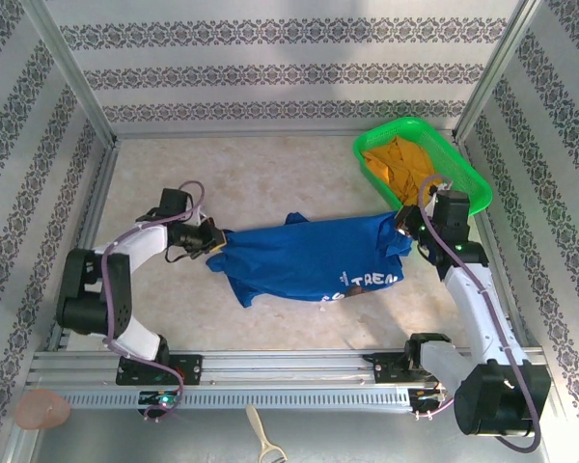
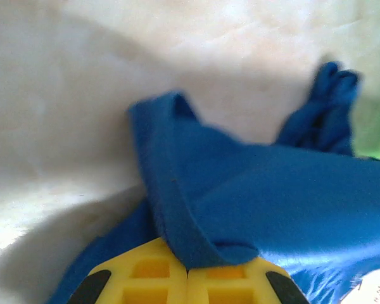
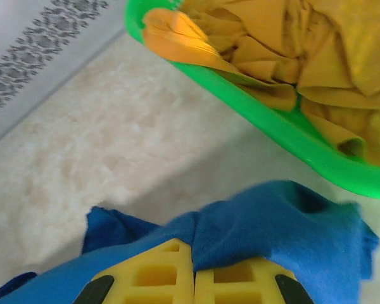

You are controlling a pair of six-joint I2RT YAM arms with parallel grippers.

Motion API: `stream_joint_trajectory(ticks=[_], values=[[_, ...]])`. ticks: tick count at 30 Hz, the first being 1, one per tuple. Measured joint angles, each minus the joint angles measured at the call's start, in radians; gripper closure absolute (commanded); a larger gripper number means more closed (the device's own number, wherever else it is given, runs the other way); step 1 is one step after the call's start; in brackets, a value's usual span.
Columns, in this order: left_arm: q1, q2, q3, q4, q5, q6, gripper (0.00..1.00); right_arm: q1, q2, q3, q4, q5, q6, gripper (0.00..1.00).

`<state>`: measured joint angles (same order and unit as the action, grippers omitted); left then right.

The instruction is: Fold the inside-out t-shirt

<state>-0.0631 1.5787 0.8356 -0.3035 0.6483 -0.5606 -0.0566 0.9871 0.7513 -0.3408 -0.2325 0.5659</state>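
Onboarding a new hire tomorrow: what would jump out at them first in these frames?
The royal-blue t-shirt is stretched across the middle of the table, with white lettering toward its near side. The left pincer is shut on its left end and the right pincer on its right end. Next comes the bright green basket at the far right corner, holding a crumpled orange-yellow garment.

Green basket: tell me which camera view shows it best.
Top external view: the whole green basket shows at far right, with the orange-yellow garment inside. The right wrist view catches a stretch of its rim close up; the left wrist view, a blurred green sliver at its right edge.
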Motion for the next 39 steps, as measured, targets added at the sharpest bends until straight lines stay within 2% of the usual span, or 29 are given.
stream_joint_trajectory(ticks=[2, 6, 9, 12, 18, 21, 24, 27, 32, 35, 39], values=[[0.0, 0.018, -0.004, 0.031, 0.002, 0.0, 0.93, 0.0, -0.012, -0.002, 0.004, 0.018, -0.006, 1.0], [0.0, 0.019, -0.003, 0.111, 0.0, 0.003, 0.76, 0.0, -0.033, -0.002, 0.031, 0.035, -0.017, 1.0], [0.0, 0.013, -0.003, 0.132, -0.024, 0.004, 0.68, 0.0, -0.037, -0.002, 0.039, 0.039, -0.017, 1.0], [0.0, -0.012, -0.003, 0.141, -0.055, 0.003, 0.66, 0.0, -0.041, -0.002, 0.039, 0.039, -0.016, 1.0], [0.0, -0.067, -0.003, 0.207, -0.069, -0.005, 0.56, 0.0, -0.05, -0.002, 0.039, 0.038, -0.016, 1.0], [-0.011, -0.05, 0.013, 0.214, -0.071, 0.006, 0.54, 0.0, -0.051, -0.002, 0.039, 0.037, -0.016, 1.0], [-0.062, 0.016, 0.093, 0.183, -0.105, 0.049, 0.52, 0.0, -0.052, -0.002, 0.039, 0.036, -0.016, 1.0], [-0.158, 0.101, 0.227, 0.113, -0.197, 0.137, 0.51, 0.0, -0.058, -0.002, 0.039, 0.033, -0.016, 1.0], [-0.326, 0.219, 0.419, -0.014, -0.425, 0.294, 0.52, 0.0, -0.068, -0.002, 0.039, 0.032, -0.016, 1.0], [-0.393, 0.28, 0.48, -0.078, -0.555, 0.363, 0.52, 0.0, -0.069, -0.002, 0.039, 0.03, -0.016, 1.0], [-0.435, 0.336, 0.499, -0.142, -0.694, 0.425, 0.52, 0.0, -0.068, -0.002, 0.039, 0.03, -0.016, 1.0]])
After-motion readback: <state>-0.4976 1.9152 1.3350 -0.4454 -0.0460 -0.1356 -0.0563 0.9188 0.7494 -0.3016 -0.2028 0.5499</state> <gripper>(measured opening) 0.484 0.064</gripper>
